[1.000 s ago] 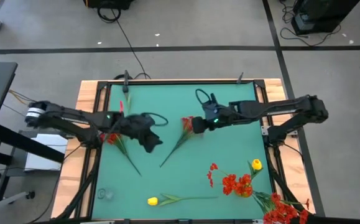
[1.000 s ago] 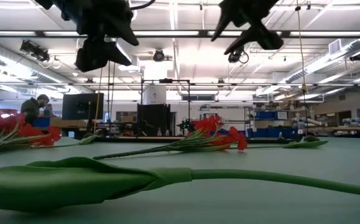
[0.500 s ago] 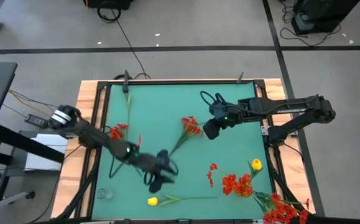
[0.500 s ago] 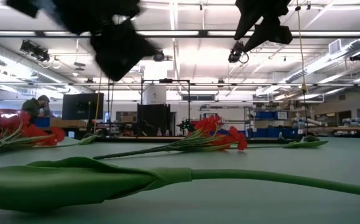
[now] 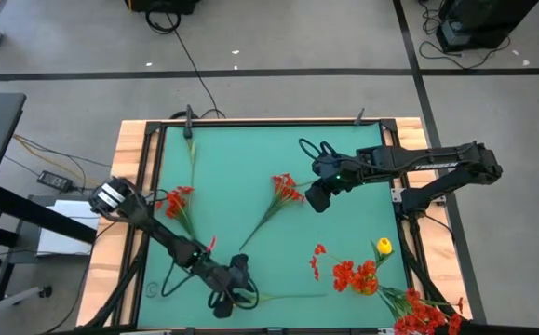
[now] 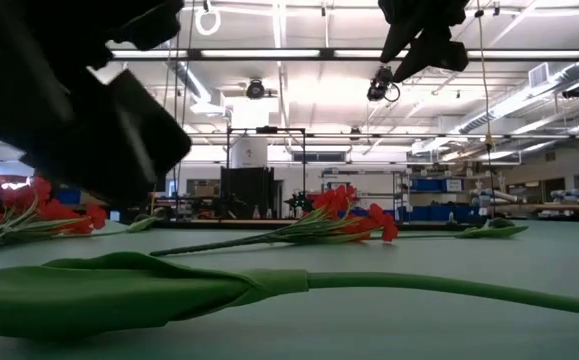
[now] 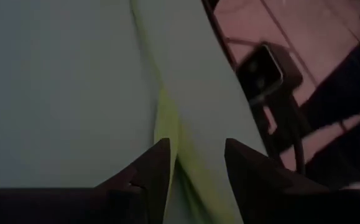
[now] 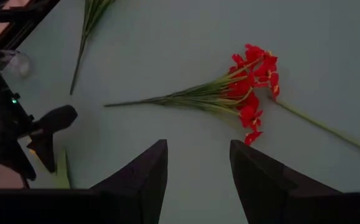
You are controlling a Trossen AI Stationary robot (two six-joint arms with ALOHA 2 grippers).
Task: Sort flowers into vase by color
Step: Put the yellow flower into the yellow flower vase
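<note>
Flowers, artificial with thin green stalks, lie across the green table (image 5: 250, 149): we see a red cluster (image 5: 286, 188) at centre and a yellow-headed stem (image 5: 278, 297) at the front edge. The left gripper (image 5: 224, 300) straddles that stem, fingers spread. The right gripper (image 5: 314, 197) hovers beside the red cluster, fingers apart.

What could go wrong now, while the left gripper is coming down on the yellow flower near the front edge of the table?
1. The left gripper straddles the thin yellow flower stem right at the table's front edge; a shallow grip may slip or push the flower off.
2. The fingers are coming down towards the green mat and may scrape it.
3. Its arm reaches over the red flower and might drag it on lifting.
</note>
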